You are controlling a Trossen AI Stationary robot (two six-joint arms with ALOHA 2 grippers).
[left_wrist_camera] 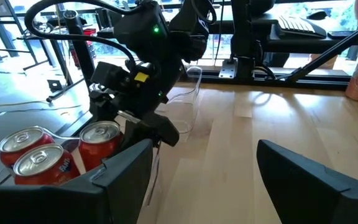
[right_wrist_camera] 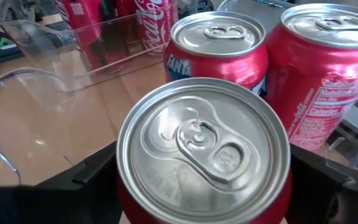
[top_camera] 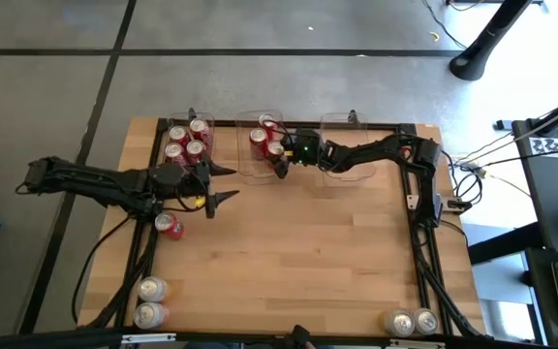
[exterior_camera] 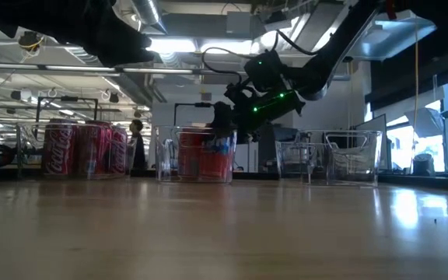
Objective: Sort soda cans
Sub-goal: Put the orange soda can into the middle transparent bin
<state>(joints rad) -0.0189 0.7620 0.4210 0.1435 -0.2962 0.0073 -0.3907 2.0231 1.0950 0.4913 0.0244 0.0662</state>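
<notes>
My right gripper (top_camera: 281, 161) reaches from the right over the middle clear bin (top_camera: 247, 171), shut on a red soda can (right_wrist_camera: 204, 149) with a silver top. Two more red cans (right_wrist_camera: 219, 46) stand beside it in that bin. The left bin holds several red cans (top_camera: 186, 142). One red can (top_camera: 169, 226) stands upright on the table near my left arm. Two silver cans (top_camera: 150, 301) stand at the near left corner and two silver cans (top_camera: 412, 322) at the near right. My left gripper (top_camera: 226, 184) hovers open beside the left bin, holding nothing. My right gripper holds the red can by its side wall just below the silver top (right_wrist_camera: 166, 186), pinched between the two fingers (right_wrist_camera: 82, 180). The fingers come from the side, slanting down. The can stays upright inside the middle bin; whether its base is on the bin floor I cannot tell.
A third clear bin (top_camera: 347, 145) stands at the far right with nothing in it. All three bins line the far edge. Bare wood (top_camera: 318, 252) fills the table's middle and near side. Black frame rails run along the left and right edges.
</notes>
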